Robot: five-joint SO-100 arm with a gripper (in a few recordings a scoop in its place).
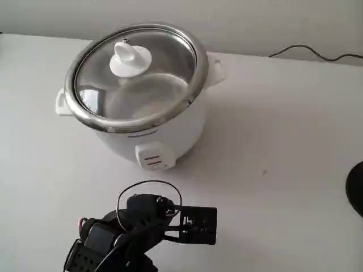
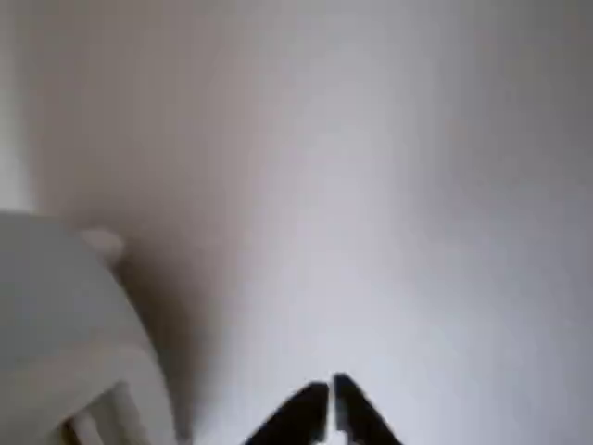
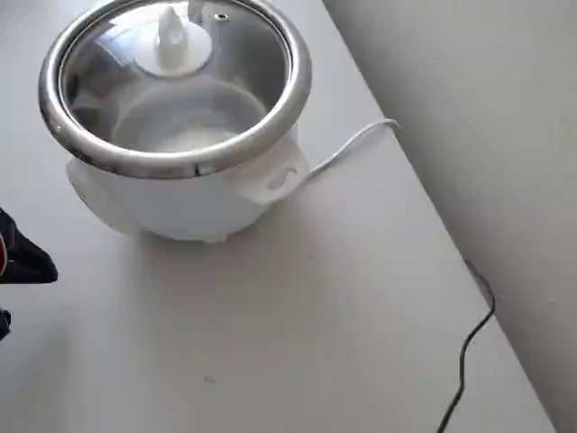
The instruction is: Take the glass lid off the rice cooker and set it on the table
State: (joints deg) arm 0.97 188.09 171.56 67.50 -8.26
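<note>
The rice cooker (image 1: 164, 133) stands at the back of the white table (image 1: 272, 187). The glass lid (image 1: 142, 76) rests on its steel rim, white knob (image 1: 130, 58) upright at the centre. In the overhead view the lid (image 3: 180, 90) covers the cooker (image 3: 180, 203) at the top left. My black arm (image 1: 136, 229) is low in front of the cooker's switch, apart from it. In the wrist view my gripper (image 2: 330, 397) points at bare table, its fingertips together with nothing between them. The cooker's white body (image 2: 65, 324) and a side handle (image 2: 102, 243) lie to its left.
A white cord (image 3: 347, 149) runs from the cooker toward the wall (image 3: 469, 117). A black cable (image 3: 469, 352) lies along the table's edge by the wall. A dark round object (image 1: 357, 190) pokes in at the right edge. Bare table spreads right of the cooker.
</note>
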